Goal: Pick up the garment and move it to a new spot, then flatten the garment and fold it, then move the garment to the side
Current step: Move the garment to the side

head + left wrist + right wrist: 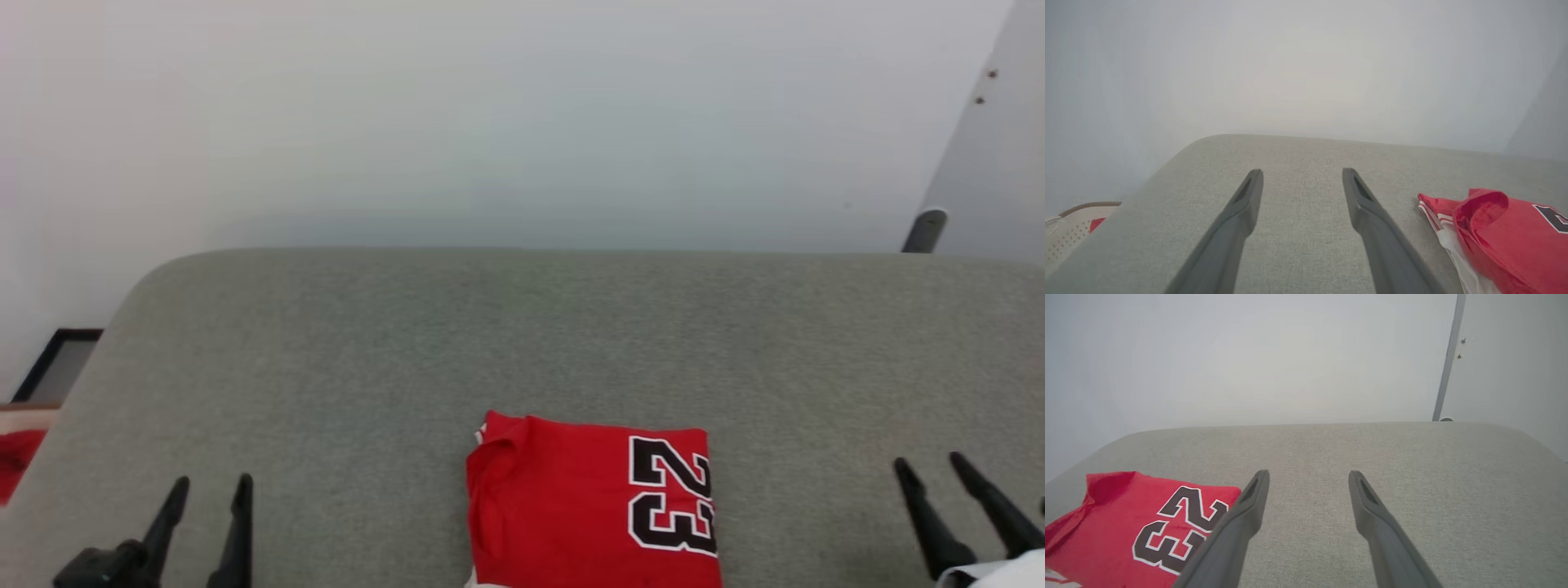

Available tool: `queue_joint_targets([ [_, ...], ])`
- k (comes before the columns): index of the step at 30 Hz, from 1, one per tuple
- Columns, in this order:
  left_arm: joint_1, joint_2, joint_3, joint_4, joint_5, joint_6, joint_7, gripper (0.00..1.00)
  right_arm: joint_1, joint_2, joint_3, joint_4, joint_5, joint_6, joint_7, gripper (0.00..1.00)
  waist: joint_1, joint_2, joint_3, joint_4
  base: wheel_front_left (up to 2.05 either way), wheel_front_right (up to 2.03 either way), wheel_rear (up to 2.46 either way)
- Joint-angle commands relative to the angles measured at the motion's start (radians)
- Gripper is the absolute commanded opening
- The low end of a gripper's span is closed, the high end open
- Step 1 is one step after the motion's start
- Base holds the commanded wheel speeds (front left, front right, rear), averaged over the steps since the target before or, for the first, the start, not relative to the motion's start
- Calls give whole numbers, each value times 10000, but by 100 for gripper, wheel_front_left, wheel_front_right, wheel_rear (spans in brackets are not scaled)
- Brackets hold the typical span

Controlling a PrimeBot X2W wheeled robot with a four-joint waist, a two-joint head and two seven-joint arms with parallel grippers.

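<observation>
The garment [592, 502] is a red shirt folded into a compact rectangle, with a black, white-outlined "23" on top. It lies on the grey padded surface [522, 343] near the front edge, at the middle. Its white, red-striped trim peeks out at the folded edge in the left wrist view, where the garment [1498, 228] sits to the right of my fingers. My left gripper [211, 490] stands open at the lower left, well clear of the shirt. My right gripper [929, 465] stands open at the lower right, with the garment [1143, 526] to its left. Nothing lies between either pair of fingers.
A pale wall rises behind the surface. A grey door panel with a dark stopper [924, 230] stands at the far right. Off the left edge are the grey floor, the wall's black skirting and something red and white [20, 457] on the floor.
</observation>
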Motion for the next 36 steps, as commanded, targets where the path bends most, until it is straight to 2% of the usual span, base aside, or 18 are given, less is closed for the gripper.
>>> queue_joint_targets([
  [1, -70, 37, 35, -23, 64, 60, 19, 100, -156, 78, 145, -40, -83, -4, 127, 100, 0, 0, 29, 243, 0, 0, 0],
  [7, 10, 81, 60, -225, 80, 262, 101, 100, -607, 270, 826, 113, 240, -4, 980, 100, 0, 0, 89, 836, 0, 0, 0],
  [9, 40, 56, 28, -309, 91, 328, 157, 100, -881, 153, 1085, 179, 449, -5, 1401, 100, 0, 0, 130, 1044, 0, 0, 0],
  [17, 19, -91, -194, -551, 68, 498, 333, 100, -1328, 125, 1906, 528, 1373, -4, 3597, 100, 0, 0, 315, 1793, 0, 0, 0],
  [21, -70, -163, -298, -565, -2, 500, 372, 100, -1514, 124, 1915, 736, 1791, -2, 4958, 100, 0, 0, 475, 2037, 0, 0, 0],
  [27, -262, -340, -490, -519, -47, 508, 369, 100, -1794, 372, 1640, 1158, 1696, -1, 6793, 100, 0, 0, 912, 2265, 0, 0, 0],
  [36, -741, -601, -688, -218, -108, 443, 207, 100, -2488, 1226, 1502, 2096, 994, -2, 8477, 100, 0, 0, 1504, 2413, 0, 0, 0],
])
